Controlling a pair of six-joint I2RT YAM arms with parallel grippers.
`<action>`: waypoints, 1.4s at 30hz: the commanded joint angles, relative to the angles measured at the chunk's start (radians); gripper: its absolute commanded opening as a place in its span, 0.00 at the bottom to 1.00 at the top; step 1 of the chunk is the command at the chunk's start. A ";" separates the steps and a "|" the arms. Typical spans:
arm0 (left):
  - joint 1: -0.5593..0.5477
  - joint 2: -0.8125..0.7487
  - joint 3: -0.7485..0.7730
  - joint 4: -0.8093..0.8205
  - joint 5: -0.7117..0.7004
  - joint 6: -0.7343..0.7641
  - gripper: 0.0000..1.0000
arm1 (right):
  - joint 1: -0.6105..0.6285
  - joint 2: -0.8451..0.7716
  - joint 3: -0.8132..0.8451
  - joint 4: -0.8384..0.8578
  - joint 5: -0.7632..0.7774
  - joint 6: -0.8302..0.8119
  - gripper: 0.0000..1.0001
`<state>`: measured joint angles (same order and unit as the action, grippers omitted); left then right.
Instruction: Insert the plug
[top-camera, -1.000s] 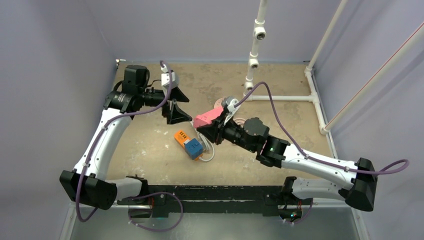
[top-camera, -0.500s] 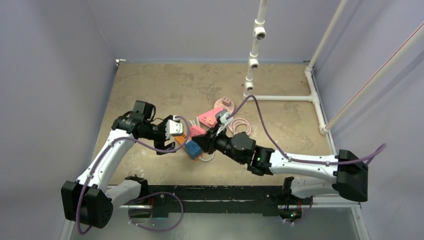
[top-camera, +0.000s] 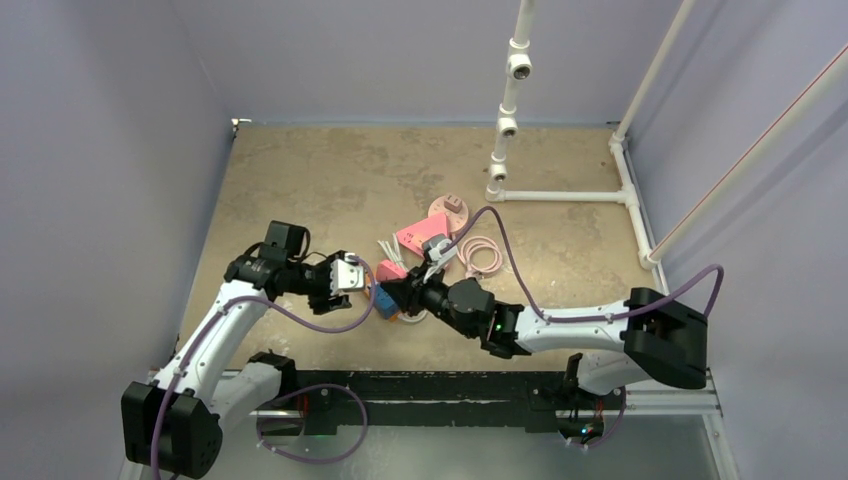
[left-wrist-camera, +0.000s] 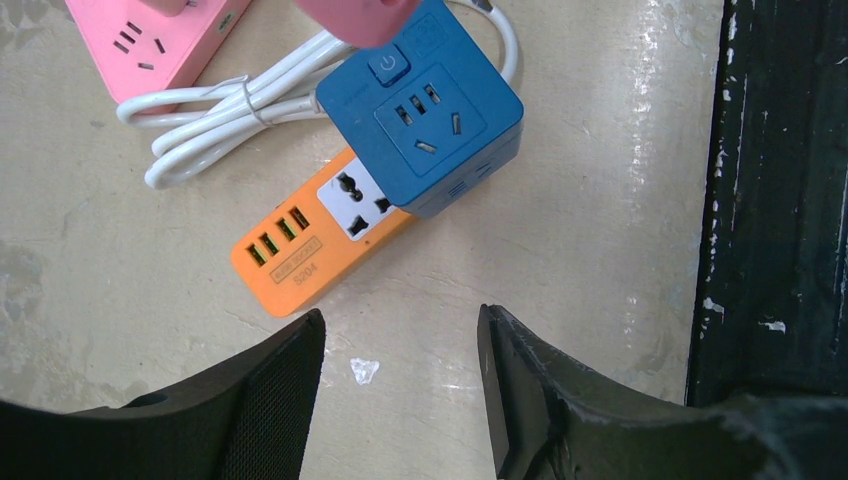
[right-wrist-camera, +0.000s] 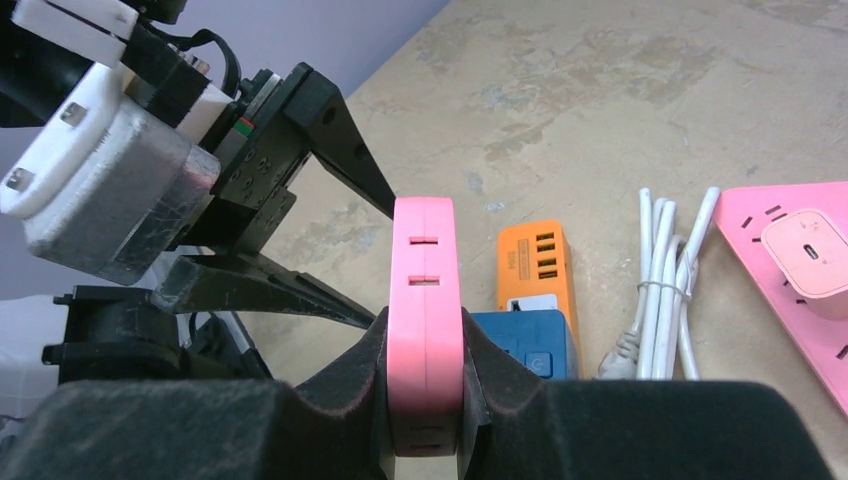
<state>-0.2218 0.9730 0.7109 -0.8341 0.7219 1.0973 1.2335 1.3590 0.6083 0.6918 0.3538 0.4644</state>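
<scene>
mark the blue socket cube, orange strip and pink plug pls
blue socket cube (left-wrist-camera: 430, 122), left wrist view, top face at the socket holes
orange strip (left-wrist-camera: 297, 272), left wrist view, on its printed label
pink plug (right-wrist-camera: 427, 320), right wrist view, narrow edge below the two slots

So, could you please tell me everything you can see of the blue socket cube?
The blue socket cube looks like matte plastic with rounded corners. Its upturned face carries a two-slot and a three-slot outlet, both empty, with a square power button beside them. It sits over one end of the orange power strip on the table, a white cable looping out behind it. The pink plug hangs over its button edge; contact cannot be judged.
</scene>
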 joint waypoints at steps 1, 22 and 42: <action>0.005 0.005 -0.005 0.023 0.052 0.033 0.56 | 0.007 0.026 -0.023 0.140 0.050 -0.036 0.00; -0.001 0.050 0.014 -0.017 0.122 0.048 0.50 | 0.030 0.224 -0.061 0.429 0.181 -0.164 0.00; -0.047 0.090 0.038 0.122 0.171 -0.127 0.32 | 0.077 0.288 -0.049 0.468 0.227 -0.178 0.00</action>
<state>-0.2558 1.0580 0.7128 -0.7578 0.8478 0.9966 1.3025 1.6413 0.5327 1.0981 0.5400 0.2951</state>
